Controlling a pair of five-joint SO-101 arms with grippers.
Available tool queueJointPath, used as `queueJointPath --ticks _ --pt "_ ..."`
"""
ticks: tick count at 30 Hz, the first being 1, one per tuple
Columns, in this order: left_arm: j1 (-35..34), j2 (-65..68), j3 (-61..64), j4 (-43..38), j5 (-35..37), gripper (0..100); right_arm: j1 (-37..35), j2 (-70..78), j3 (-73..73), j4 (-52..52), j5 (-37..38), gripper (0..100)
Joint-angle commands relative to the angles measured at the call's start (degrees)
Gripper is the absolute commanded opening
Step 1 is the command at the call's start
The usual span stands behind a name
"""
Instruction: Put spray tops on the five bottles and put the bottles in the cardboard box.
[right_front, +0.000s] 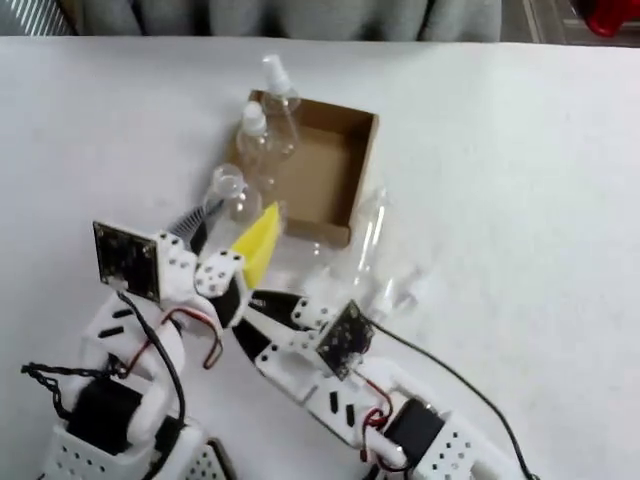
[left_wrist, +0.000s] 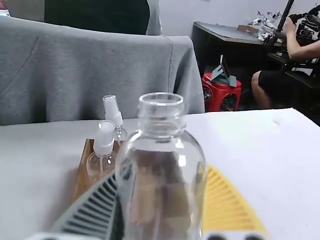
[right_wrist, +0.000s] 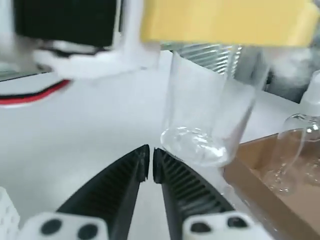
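uncapped bottle (left_wrist: 161, 170) is nearest, upright and clamped across its body by my left pincer (right_front: 240, 212), one grey finger and one yellow finger closed snug on it. it's held just off the cardboard box (right_front: 330, 165), by one near corner. i judge it's kept neck-up and clear of the box so a spray top can go on from above. two capped bottles (left_wrist: 102, 150) stand inside the box along the side nearest the held bottle, so two of five look done. my right pincer (right_wrist: 150, 167) is drawn all but together, hairline gap, nothing in it. it sits low on the side of the held bottle away from the box, tips toward the bottle's base. my guess is it needs a spray top before it's any use here. more clear bottles (right_front: 372, 235) lie on the desk (right_front: 520, 150) by the box's other near corner. high view gives the layout and those loose bottles. left wrist view shows the open neck with no top. right wrist view shows the held bottle's base, which looks lifted off the desk, and the right pincer's empty fingers.
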Motion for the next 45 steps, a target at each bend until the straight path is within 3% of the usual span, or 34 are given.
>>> queueJointPath --ticks 1,8,14,23,34,45 --pt "1.7 -2.1 -2.9 3.0 -0.4 2 2.8 -0.7 -1.1 -0.3 0.4 1.6" --pt "7.3 -9.6 -2.5 9.7 -0.5 2 5.5 -0.7 -1.1 -2.2 0.4 1.6" --pt "7.6 -10.2 -2.0 9.1 -0.5 2 5.6 -0.6 -0.9 -1.6 0.4 1.6" --pt "-1.8 -10.1 11.3 -14.6 -0.1 2 1.7 -1.2 -1.1 1.1 0.4 1.6" --pt "-1.9 -10.1 11.8 -14.5 -0.1 2 0.1 -1.2 -1.1 -0.9 0.4 1.6" --pt "0.6 -10.6 10.6 -7.7 -0.3 2 5.2 -0.6 -0.8 -4.3 0.4 1.6"
